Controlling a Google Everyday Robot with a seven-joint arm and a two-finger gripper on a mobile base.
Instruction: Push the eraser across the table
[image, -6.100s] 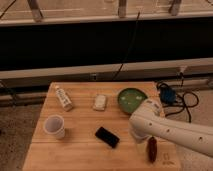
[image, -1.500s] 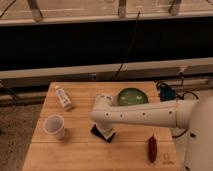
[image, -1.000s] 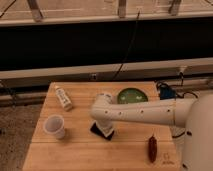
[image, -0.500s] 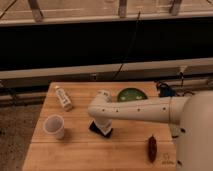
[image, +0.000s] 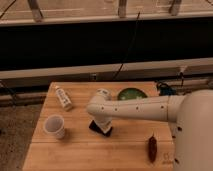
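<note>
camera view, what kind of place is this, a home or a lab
Probably a lab or test room, not a home: a lone wooden table on speckled floor, loose cables hanging over a dark wall, and a robot arm whose claw is down on the black eraser mid-table.

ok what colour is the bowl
Green, clearest in the camera view. The bowl sits at the table's far side; the shut gripper is down at the eraser.

1 eraser (image: 94, 127), 1 pincer (image: 105, 125) at it, 1 cup (image: 54, 126), 1 bottle (image: 63, 97), 1 bowl (image: 132, 93), 1 table (image: 75, 155)
</note>
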